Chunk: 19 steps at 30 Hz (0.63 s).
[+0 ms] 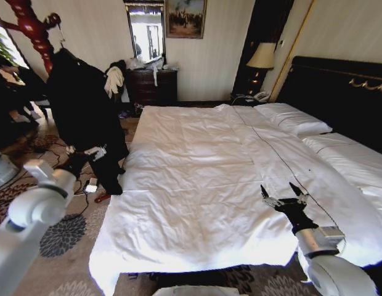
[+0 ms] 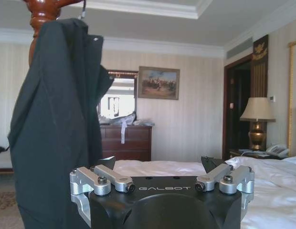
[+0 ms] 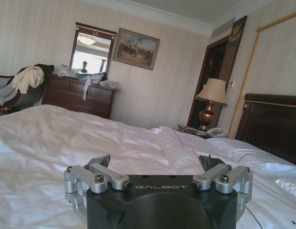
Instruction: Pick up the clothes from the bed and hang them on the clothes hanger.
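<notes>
The clothes, a black jacket, hang from the red-brown wooden coat stand left of the bed. The clothes hanger sits under the jacket's shoulders, so just its thin hook shows. My left gripper is open beside the jacket's lower part, holding nothing. In the left wrist view the jacket drapes just to the side of the open left gripper. My right gripper is open low over the white sheet near the bed's dark seam, and the right wrist view shows the right gripper with nothing between its fingers.
A dark dresser with a mirror stands at the far wall, next to a chair heaped with cream garments. A lamp and phone sit by the black headboard. Small items and cables lie on the carpet by the bed's left edge.
</notes>
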Motion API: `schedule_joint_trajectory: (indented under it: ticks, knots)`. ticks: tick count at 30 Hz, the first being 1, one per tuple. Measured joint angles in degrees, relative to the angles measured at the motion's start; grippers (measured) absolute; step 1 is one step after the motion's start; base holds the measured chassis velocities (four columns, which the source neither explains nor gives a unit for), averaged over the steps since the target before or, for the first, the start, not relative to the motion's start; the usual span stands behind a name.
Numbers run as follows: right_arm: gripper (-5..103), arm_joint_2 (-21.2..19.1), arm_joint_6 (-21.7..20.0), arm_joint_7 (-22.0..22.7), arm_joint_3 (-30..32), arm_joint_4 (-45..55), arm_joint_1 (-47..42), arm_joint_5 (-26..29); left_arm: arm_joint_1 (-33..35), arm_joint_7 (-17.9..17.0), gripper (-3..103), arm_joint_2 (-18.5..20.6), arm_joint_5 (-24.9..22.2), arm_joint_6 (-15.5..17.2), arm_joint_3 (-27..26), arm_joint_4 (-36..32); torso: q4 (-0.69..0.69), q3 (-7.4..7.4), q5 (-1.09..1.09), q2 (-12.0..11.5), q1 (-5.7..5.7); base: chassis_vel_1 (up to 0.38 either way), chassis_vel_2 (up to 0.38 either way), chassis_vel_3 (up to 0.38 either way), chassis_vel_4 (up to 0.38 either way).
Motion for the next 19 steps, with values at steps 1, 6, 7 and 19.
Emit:
schedule_joint_trajectory:
  ticks: [1,6,7,19]
  knots:
    - [100,0.00,0.00,0.00,0.01,0.00,0.00,0.00,2.83,0.88,100,-2.56,3.41,-2.45,0.37,-1.37,0.02,0.00,-0.01,0.00,0.00,0.000,0.000,0.000,0.000]
    - [100,0.00,0.00,0.00,0.00,0.00,0.00,0.00,9.11,2.41,100,-9.66,11.17,-8.12,2.27,-4.75,0.02,0.00,-0.02,0.00,0.00,0.000,0.000,0.000,0.000]
    - [100,0.00,0.00,0.00,0.00,0.00,0.00,0.00,10.74,2.61,100,-11.43,13.37,-9.26,2.91,-5.30,0.01,0.00,-0.01,0.00,0.00,0.000,0.000,0.000,0.000]
    - [100,0.00,0.00,0.00,0.00,0.00,0.00,0.00,23.55,7.08,100,-25.32,26.63,-17.40,4.10,-6.72,0.03,0.00,-0.02,0.00,-0.01,0.000,0.000,0.000,0.000]
